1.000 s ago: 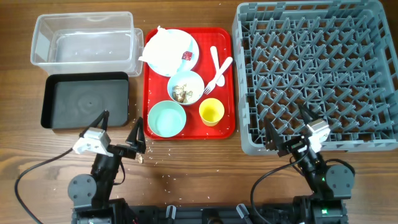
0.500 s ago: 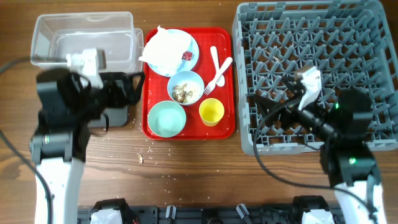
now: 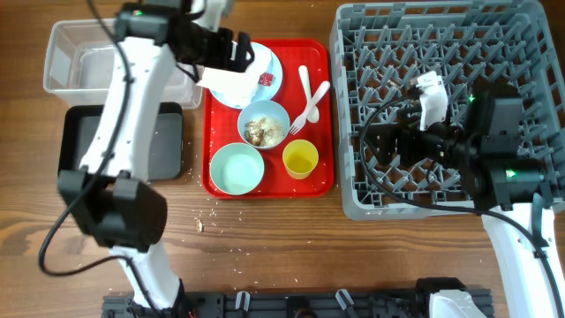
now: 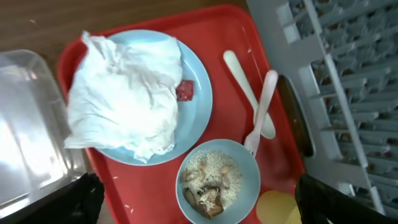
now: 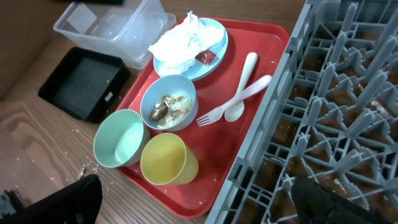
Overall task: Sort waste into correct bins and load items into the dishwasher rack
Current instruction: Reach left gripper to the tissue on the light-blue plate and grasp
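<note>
A crumpled white napkin (image 4: 124, 93) and a small red wrapper (image 4: 185, 91) lie on the pale blue plate (image 4: 198, 118) at the back of the red tray. A pale blue bowl (image 4: 217, 183) holds brownish food scraps with pale crumbs. An empty mint bowl (image 3: 237, 169), a yellow cup (image 3: 300, 159) and a white fork (image 3: 311, 102) and spoon (image 3: 305, 84) also sit on the tray. My left gripper (image 3: 237, 53) hangs open above the plate, holding nothing. My right gripper (image 3: 378, 146) is open and empty over the left side of the grey dishwasher rack (image 3: 459, 53).
The clear tub (image 3: 79, 66) stands at the back left with the black tray (image 3: 84, 146) in front of it, partly under my left arm. The red serving tray (image 3: 318, 181) lies between them and the rack. Crumbs dot the wood near the front.
Both arms have moved away from the front edge. The left arm has swung back over the plate. The right arm has moved over the rack's left side.
</note>
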Robot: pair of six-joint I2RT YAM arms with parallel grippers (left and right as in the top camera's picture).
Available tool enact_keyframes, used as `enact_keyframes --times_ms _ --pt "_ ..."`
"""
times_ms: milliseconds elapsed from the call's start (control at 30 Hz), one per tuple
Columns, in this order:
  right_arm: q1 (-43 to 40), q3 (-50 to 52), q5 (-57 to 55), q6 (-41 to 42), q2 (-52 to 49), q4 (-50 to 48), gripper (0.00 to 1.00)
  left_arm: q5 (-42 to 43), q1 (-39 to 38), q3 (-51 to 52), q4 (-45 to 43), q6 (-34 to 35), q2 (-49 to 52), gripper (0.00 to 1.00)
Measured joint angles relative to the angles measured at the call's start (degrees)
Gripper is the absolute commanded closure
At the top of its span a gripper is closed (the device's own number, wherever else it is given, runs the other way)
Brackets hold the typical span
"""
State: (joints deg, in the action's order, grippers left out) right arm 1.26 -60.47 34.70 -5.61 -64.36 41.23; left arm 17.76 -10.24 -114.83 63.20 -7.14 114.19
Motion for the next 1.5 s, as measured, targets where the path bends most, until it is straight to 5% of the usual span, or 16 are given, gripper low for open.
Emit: enact_keyframes --times_ms 333,1033,1100,1133,1200,1267,1500 --pt "0.0 0.0 -0.3 3.4 -0.1 0.1 0.00 -3.8 -1.0 -1.1 -14.3 -2.1 7.3 0.00" --pt "0.0 0.0 -5.0 8.2 -3.4 4.6 0.00 -7.1 -3.9 -1.1 -18.2 -2.5 25.3 0.01" --pt "0.0 0.0 -5.0 8.2 -3.4 4.6 0.00 -7.3 -4.1 -1.4 -18.4 -2.7 25.3 0.06" --pt "0.0 0.0 -5.0 8.2 -3.4 4.6 0.00 -7.3 -4.1 -1.4 -18.5 -2.7 25.5 0.18" --pt "0.0 0.0 -5.2 8.2 -3.4 4.6 0.00 -7.5 -4.1 -1.5 -18.8 -3.0 25.7 0.67" --pt "0.0 0.0 -5.7 8.2 -3.4 4.6 0.00 -7.7 -4.0 -1.7 -18.9 -3.3 26.1 0.96" --pt "0.0 0.0 -6.3 8.2 -3.4 4.6 0.00 -7.4 -3.9 -2.1 -17.9 -1.2 26.3 0.96"
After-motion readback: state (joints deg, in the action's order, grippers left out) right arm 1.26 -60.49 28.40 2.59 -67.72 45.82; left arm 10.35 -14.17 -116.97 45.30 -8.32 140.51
